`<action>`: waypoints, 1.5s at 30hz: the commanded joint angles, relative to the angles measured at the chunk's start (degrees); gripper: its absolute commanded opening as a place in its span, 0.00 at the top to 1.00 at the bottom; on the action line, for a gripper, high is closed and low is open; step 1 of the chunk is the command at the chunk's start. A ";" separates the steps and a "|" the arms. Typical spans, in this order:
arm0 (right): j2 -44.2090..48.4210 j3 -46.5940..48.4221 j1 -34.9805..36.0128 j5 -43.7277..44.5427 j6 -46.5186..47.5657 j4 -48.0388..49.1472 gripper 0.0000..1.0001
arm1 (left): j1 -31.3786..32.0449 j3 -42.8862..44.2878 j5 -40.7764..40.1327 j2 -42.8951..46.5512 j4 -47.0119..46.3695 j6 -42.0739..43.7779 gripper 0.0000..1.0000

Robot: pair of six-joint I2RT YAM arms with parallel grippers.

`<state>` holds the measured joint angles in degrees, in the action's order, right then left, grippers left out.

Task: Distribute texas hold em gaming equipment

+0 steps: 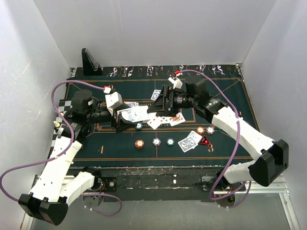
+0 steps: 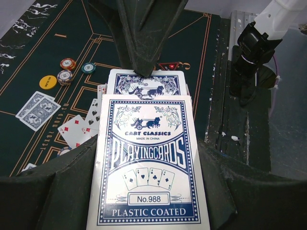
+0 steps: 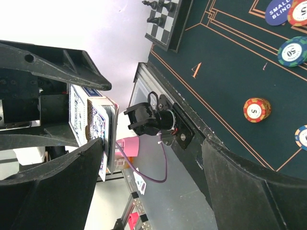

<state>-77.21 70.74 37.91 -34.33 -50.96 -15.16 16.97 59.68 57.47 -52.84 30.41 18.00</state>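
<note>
My left gripper (image 2: 148, 191) is shut on a blue-and-white playing-card box (image 2: 148, 163), held above the mat. A blue-backed card (image 2: 146, 85) sticks out of the box's far end. My right gripper (image 3: 154, 143) stands open beside the box (image 3: 93, 127), one finger (image 2: 144, 43) resting at the protruding card's edge. Face-up cards (image 1: 163, 120) lie under the grippers. Blue-backed cards (image 1: 189, 142) lie near the red triangular marker (image 1: 205, 141). Orange (image 1: 139, 144), white (image 1: 156, 141) and teal (image 1: 170, 141) chips sit in a row near the front.
The dark green orange-lined mat (image 1: 120, 151) covers the table. A chequered board (image 3: 168, 21) lies at its left edge and a black stand (image 1: 90, 61) at the back left. Two more chips (image 1: 205, 130) sit right of centre. White walls close three sides.
</note>
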 commanded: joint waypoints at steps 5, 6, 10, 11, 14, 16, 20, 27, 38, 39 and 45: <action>0.04 1.68 1.55 -1.01 -2.92 5.84 0.09 | -0.36 0.17 1.24 0.45 -2.03 -0.24 0.89; 0.56 1.59 1.55 -0.40 -2.83 5.49 0.09 | -0.36 0.17 1.24 0.54 -2.03 -0.16 0.89; 2.59 2.03 1.55 1.54 -1.95 4.43 0.09 | -0.36 -0.27 0.98 0.81 -2.03 -0.16 0.89; 2.68 1.95 1.47 1.11 -2.56 5.39 0.09 | -0.36 -0.27 0.97 0.89 -2.03 -0.16 0.89; 1.28 1.68 2.08 -0.82 -4.67 8.03 0.08 | -0.36 -0.09 1.15 0.72 -2.03 -0.16 0.89; 0.05 1.94 3.04 -1.09 -5.29 9.00 0.08 | -0.36 0.00 1.24 0.63 -2.03 -0.16 0.89; -2.15 3.79 4.98 -1.44 -5.20 8.74 0.08 | -0.36 0.00 1.15 0.72 -2.03 -0.33 0.89; -2.77 2.13 4.98 -2.85 -6.69 10.76 0.19 | -0.36 0.26 0.97 0.81 -2.11 -0.25 0.89; -0.40 -1.83 3.93 -3.64 -8.98 14.54 0.37 | -0.36 0.44 1.15 0.72 -2.82 -1.30 0.89; -0.31 -2.18 3.66 -3.73 -9.42 14.63 0.39 | -0.36 0.44 1.15 0.72 -2.90 -1.47 0.89; 1.09 -4.29 2.17 -4.17 -10.48 17.27 0.49 | -0.27 0.52 1.15 0.89 -3.26 -1.74 0.89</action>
<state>-78.61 67.59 41.21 -37.60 -60.53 -1.13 16.95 59.61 57.43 -52.84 29.50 16.78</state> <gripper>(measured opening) 0.535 0.650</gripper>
